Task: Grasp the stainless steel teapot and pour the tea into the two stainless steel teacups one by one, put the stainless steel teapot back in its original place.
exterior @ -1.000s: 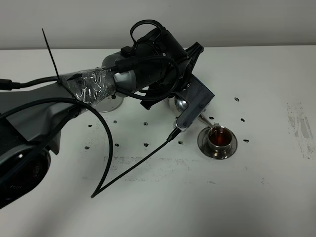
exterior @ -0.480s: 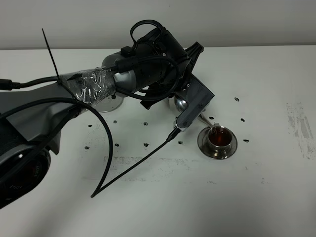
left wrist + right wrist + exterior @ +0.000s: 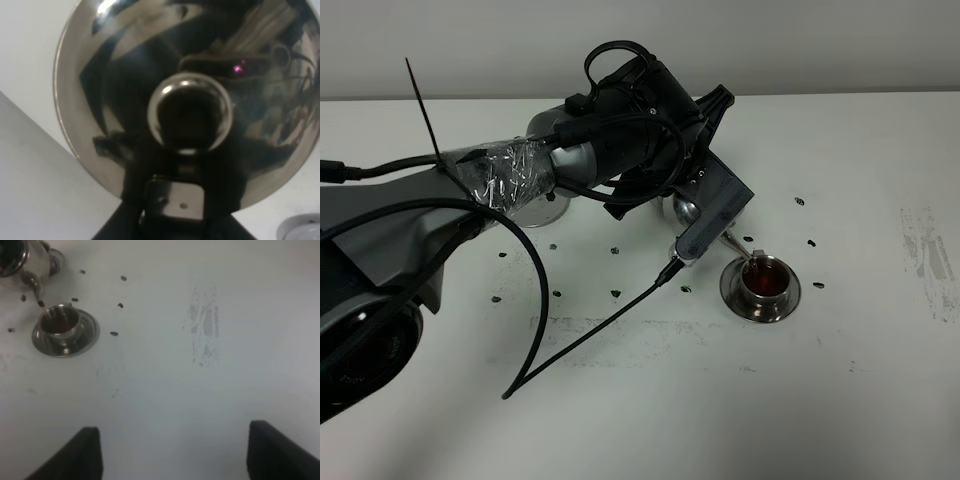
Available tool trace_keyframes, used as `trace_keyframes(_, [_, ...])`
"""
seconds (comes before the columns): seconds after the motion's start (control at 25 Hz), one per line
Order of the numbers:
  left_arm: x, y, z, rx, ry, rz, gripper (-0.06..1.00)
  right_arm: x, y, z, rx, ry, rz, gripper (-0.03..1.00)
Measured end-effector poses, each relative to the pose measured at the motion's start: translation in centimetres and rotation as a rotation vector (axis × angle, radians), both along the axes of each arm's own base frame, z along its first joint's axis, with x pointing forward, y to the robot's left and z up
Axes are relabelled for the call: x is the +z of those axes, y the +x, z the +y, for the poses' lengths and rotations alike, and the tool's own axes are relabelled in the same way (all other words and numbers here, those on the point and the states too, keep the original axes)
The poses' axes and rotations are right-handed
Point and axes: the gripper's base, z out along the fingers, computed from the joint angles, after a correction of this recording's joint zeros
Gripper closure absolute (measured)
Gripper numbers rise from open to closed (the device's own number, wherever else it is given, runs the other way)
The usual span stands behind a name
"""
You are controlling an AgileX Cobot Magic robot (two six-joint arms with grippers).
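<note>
Teapot (image 3: pixel 686 210), clamped in the left gripper (image 3: pixel 176 197), hung tilted at frame centre, its spout (image 3: pixel 734 242) pointing lower right over the cup (image 3: pixel 785 282) holding tea (image 3: pixel 764 285), while the right gripper (image 3: pixel 175 452) stood spread open, well apart.

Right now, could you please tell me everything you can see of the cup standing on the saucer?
The cup is small, round and shiny, steel by the look of it. It stands upright in the middle of a wider steel saucer on the white table, right of the middle. Reddish-brown tea fills much of it. The teapot is tilted over it, its spout just above the rim without touching, and a thin stream falls in.
</note>
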Motion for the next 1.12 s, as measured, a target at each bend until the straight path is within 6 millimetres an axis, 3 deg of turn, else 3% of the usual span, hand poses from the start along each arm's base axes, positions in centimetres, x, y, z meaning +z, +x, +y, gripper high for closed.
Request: trace_keyframes(1.12, [0.06, -0.15, -0.32, -0.017, 0.003, -0.013, 0.76, 0.00, 0.00, 0.00, 0.000, 0.000, 0.000, 0.38])
